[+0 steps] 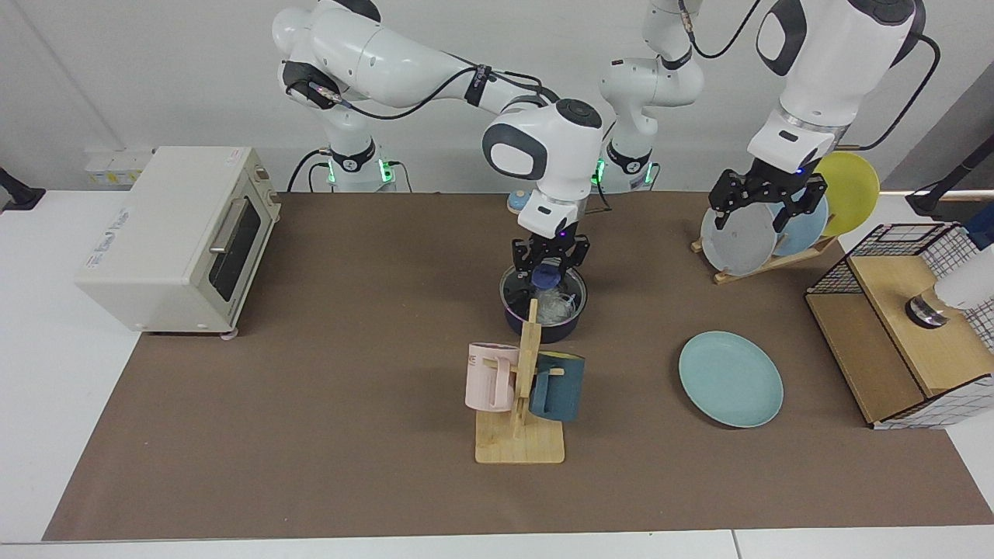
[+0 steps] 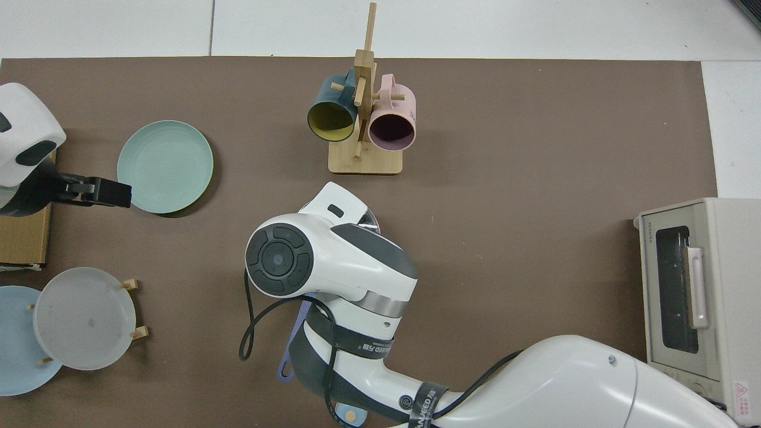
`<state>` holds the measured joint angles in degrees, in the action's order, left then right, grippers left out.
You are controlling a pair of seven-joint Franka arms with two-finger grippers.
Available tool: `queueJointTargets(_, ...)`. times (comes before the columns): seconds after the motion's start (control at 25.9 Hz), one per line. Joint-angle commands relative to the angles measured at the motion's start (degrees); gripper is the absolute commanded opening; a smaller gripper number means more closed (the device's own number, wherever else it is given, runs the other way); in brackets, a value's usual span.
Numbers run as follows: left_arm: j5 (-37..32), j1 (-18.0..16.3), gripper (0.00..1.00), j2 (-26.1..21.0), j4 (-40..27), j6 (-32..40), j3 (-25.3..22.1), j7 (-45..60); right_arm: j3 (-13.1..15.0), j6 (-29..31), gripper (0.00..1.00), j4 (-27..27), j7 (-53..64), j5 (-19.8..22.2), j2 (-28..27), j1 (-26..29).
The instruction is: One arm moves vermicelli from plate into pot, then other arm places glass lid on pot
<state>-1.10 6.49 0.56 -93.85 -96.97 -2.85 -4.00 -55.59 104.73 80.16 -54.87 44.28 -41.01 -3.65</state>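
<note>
Landmark: the pot (image 1: 543, 309), on the tabletop (image 1: 349, 388) just behind the mug rack (image 1: 522, 396).
Risk: I judge the glass lid (image 1: 553, 293) could settle crooked on the pot's rim, or be dragged off as the right gripper (image 1: 547, 262) lifts, if the blue knob (image 1: 548, 272) catches on a finger.
Second risk: the pot may shift under any sideways pull on the knob.
Lid and jaws: the lid lies across the pot's mouth; its knob sits between the right gripper's jaws, which look parted around it, though whether they touch it I cannot tell.
Vermicelli: the vermicelli (image 1: 556, 304) shows as pale wisps inside the pot, under the glass.
Plate: the plate (image 1: 731, 378) lies bare, well to one side of the pot.
Left gripper: the left gripper (image 1: 766, 203) waits well apart from the pot, by the dish rack (image 1: 765, 260), jaws spread and holding nothing.
Top view: the right arm's wrist hides most of the pot; only its handle (image 2: 295, 345) and an edge of the rim show.
</note>
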Motion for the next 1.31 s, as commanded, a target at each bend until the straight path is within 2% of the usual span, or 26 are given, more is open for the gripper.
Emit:
queueJointTargets(0.0,0.93,0.72,1.0,0.58,-0.72,0.02,-0.67,-0.75,-1.01,2.14,0.0,1.57,2.14,0.9,0.75,1.45)
queueJointTargets(0.12,0.93,0.72,1.0,0.58,-0.63,-0.24,-0.66,-0.04,-1.18,3.81,0.0,1.75,2.31,0.11,0.58,2.24)
queueJointTargets(0.54,0.93,0.63,1.0,0.58,-0.63,-0.24,-0.75,-0.75,-1.27,3.72,0.0,2.45,2.93,-1.74,0.58,2.86)
queueJointTargets(0.73,0.93,0.63,1.0,0.58,-0.63,-0.24,-0.75,-0.75,-1.27,2.14,0.0,2.37,2.75,-4.55,0.75,2.59)
queueJointTargets(1.28,0.93,0.63,1.0,0.67,-0.72,0.02,-0.66,-0.84,-1.97,-1.28,0.0,2.98,2.75,-5.69,1.02,2.86)
